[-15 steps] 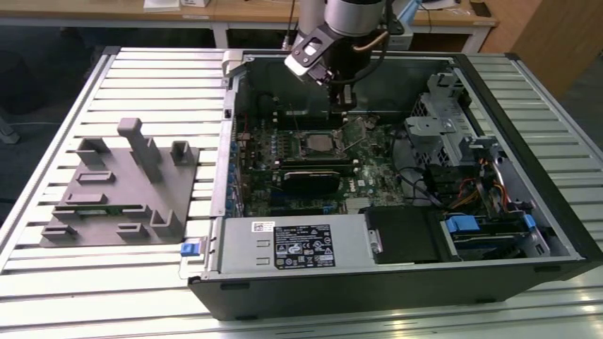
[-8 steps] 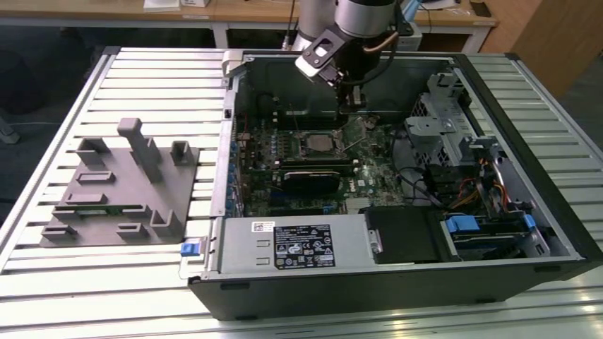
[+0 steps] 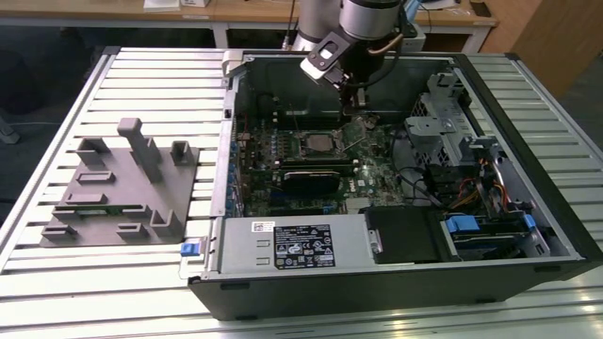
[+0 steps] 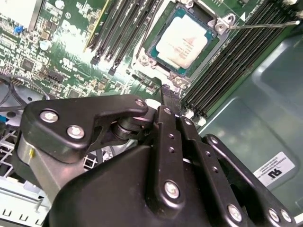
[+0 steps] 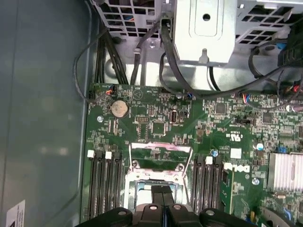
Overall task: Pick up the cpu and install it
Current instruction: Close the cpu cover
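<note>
exterior view, case: open PC case (image 3: 396, 293) lies on a slatted table (image 3: 151, 85), w/ a grey parts fixture (image 3: 123, 183) beside it on the exterior view's left.
exterior view, arm: reaches down into the case. The gripper (image 3: 351, 109) hangs over the motherboard (image 3: 377, 169), near the socket (image 3: 318, 145).
second wrist view, cpu (image 4: 182, 40): silvery-white top, lying flat and square inside the socket frame, top uncovered. Apart from the gripper (image 4: 169, 93).
second wrist view, lever (image 4: 265, 23): thin wire rod beside the socket, slanting across the memory slots (image 4: 227, 61). Looks unlatched.
second wrist view, jaws: pressed together, nothing pinched between them.
first wrist view, jaws: the fingers (image 5: 156, 191) meet w/ only a thin seam between them, empty, over the socket area.
first wrist view, load plate (image 5: 161, 150): metal frame swung open off the socket, between the two banks of slots. A coin cell (image 5: 119, 109) sits farther up the board.
step, judged: pick & place look done. The cpu is seated and the gripper is off it. Socket not yet closed, as plate is open & lever isn't locked.
next move calls for, judged: any motion here needs clearance from the lever wire and the open plate, no sideways nudge on the chip, and an even, gentle push on anything over the socket.
</note>
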Robot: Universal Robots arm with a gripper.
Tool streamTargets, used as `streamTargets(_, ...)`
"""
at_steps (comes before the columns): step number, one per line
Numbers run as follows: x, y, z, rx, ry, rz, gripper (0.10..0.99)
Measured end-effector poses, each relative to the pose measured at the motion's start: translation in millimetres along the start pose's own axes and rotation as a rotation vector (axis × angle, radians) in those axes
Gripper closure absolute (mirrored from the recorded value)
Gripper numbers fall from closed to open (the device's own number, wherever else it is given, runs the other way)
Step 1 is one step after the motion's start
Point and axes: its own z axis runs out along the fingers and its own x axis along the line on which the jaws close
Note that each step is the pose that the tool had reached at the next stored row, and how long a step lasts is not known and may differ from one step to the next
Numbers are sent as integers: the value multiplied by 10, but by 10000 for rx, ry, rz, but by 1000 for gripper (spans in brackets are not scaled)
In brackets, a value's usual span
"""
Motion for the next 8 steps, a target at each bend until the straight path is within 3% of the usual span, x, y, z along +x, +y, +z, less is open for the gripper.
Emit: streamTargets(8, -3, 120, 23, 0, -4, -6, 969)
